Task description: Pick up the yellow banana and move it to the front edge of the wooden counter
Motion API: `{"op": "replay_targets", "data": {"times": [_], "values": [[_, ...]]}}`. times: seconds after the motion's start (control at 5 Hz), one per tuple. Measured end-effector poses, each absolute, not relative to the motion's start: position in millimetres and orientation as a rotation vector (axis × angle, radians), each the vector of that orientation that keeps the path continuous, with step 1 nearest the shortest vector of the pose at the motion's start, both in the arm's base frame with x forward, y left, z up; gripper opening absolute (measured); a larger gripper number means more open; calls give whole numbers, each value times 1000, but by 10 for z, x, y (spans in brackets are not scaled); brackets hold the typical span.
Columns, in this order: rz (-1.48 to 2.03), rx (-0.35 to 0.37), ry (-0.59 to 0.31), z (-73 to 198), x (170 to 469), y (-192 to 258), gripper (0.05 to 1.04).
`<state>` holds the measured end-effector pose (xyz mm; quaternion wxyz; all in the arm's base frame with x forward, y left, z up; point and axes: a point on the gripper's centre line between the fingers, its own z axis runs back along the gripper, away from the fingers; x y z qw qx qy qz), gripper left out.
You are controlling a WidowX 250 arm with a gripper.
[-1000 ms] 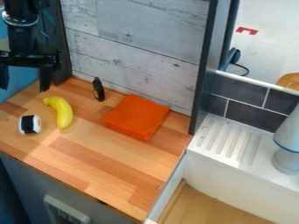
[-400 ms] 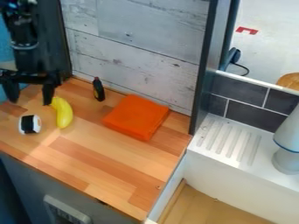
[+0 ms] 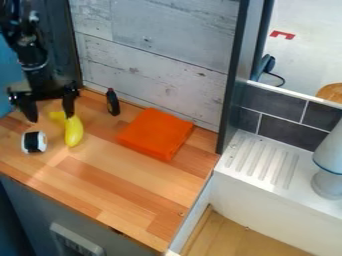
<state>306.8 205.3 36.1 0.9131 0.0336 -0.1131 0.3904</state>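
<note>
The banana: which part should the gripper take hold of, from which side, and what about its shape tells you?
The banana is probably best gripped from above, across its thick middle, closing on the long sides: it lies on the counter, curved, and narrower at its stem end.

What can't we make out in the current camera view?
All camera view:
- banana: part near the stem, hidden behind one finger of the tool
- tool-banana contact: unclear at this slant
- dark bottle: label too small
- grey object: cut off by right edge
- round wooden thing: same edge
</note>
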Motion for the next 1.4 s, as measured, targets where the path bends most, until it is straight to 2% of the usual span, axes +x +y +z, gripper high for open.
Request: {"op": "replay_targets", "data": {"times": [0.2, 0.4, 1.0, 1.2, 1.4], "values": [[900, 52, -299, 353, 3124, 2090, 1000], [941, 54, -302, 342, 3128, 2100, 1000], [975, 51, -247, 99, 3352, 2027, 1000], [983, 57, -230, 48, 3421, 2023, 953], [996, 63, -195, -25, 3450, 2025, 821]]}}
